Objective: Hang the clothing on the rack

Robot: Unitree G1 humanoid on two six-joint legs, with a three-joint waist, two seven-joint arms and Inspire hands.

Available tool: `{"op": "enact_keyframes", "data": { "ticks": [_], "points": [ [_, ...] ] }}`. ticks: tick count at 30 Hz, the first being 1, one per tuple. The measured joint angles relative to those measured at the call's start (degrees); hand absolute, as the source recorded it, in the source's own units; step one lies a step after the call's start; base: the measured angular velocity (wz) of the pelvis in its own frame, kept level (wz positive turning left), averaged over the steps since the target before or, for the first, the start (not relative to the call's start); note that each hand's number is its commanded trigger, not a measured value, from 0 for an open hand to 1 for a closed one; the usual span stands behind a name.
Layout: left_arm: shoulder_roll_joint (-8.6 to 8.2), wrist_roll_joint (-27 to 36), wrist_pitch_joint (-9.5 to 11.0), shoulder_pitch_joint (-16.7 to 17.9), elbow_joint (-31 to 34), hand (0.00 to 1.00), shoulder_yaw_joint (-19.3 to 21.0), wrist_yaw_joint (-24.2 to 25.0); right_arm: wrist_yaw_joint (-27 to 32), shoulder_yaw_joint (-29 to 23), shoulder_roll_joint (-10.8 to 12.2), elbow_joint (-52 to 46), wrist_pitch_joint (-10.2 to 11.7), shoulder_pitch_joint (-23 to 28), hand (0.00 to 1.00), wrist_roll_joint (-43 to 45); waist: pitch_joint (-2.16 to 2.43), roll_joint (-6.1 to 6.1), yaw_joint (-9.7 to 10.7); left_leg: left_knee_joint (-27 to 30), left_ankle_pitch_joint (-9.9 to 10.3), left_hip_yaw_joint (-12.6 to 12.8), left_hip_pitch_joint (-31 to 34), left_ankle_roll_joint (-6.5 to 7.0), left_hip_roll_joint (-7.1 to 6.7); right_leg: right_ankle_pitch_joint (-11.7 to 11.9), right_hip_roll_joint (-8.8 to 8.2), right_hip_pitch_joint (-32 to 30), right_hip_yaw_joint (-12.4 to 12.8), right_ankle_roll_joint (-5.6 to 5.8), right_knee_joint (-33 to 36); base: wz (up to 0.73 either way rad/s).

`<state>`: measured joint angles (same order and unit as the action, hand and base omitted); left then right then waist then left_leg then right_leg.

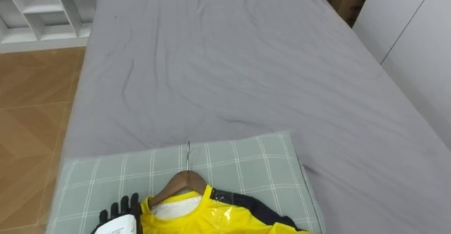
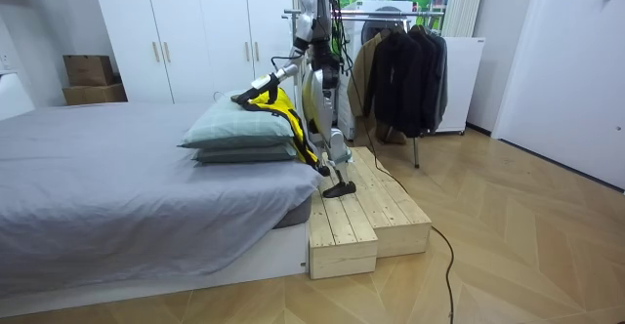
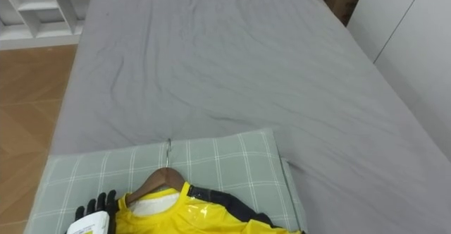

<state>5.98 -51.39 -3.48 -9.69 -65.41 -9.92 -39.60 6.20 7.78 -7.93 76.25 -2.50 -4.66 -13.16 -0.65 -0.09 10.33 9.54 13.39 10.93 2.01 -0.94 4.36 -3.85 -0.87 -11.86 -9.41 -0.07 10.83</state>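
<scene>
- Since the bed carries everything, begin there: its grey sheet stretches away from the robot, which stands on a wooden platform at the head end, with a clothes rack of dark garments behind it
- At the near end lies a green checked pillow, stacked on a second one in the room view; it is a soft base that would likely sink under any downward push
- On the pillow rests the yellow jacket, already on its hanger, its lower part spilling over the pillow's edge toward the robot; the fabric looks glossy and thin, so I judge it light, limp and slippery, apt to slide if pinched by the cloth alone
- Inside the collar sits the wooden hanger, the one stiff part and probably the best hold, at the neck or along a bare shoulder bar; its long axis runs across the robot from left to right
- From the neck the metal hook lies flat, pointing away from the robot along the bed
- Beside the jacket's left shoulder the left hand rests on the pillow, fingers straight and wide open, clamped on nothing
</scene>
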Motion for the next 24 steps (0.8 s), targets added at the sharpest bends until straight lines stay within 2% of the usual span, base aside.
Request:
{"op": "enact_keyframes", "data": {
  "ticks": [11,17,19,24],
  "points": [
    [0.24,0.1,-0.2,-2.0,-1.1,0.0,-0.4,0.5,0.3,0.0,0.0,0.2,0.0,-1.0,0.0,0.2,-0.17,0.24,0.2,0.0,-0.1,0.0,1.4,-0.03,0.01,0.1,0.06,-1.9,0.7,-0.09,1.0,-0.01],
    [0.42,1.8,-0.2,-3.4,-1.9,0.0,-1.0,2.8,0.7,0.1,0.0,0.5,0.0,-1.4,0.0,0.0,-0.5,0.73,0.2,0.1,-0.1,0.0,1.4,-0.03,0.01,0.1,0.05,-2.0,0.7,-0.16,1.0,0.0],
    [0.48,2.4,-0.2,-4.6,-3.6,0.0,-1.2,3.6,0.7,0.3,-0.1,1.4,0.1,-1.7,0.0,-0.4,-0.73,0.83,0.2,0.1,-0.1,0.1,1.5,-0.04,0.0,0.2,0.02,-2.0,0.7,-0.19,1.0,0.0],
    [0.47,2.4,-0.2,-4.7,-4.0,0.0,-1.7,5.0,0.7,0.5,-0.1,1.9,0.1,-2.2,0.0,-0.4,-0.74,0.84,0.2,0.3,-0.1,0.1,1.6,-0.05,-0.01,0.2,-0.01,-2.1,0.7,-0.2,1.1,0.0]
  ]
}}
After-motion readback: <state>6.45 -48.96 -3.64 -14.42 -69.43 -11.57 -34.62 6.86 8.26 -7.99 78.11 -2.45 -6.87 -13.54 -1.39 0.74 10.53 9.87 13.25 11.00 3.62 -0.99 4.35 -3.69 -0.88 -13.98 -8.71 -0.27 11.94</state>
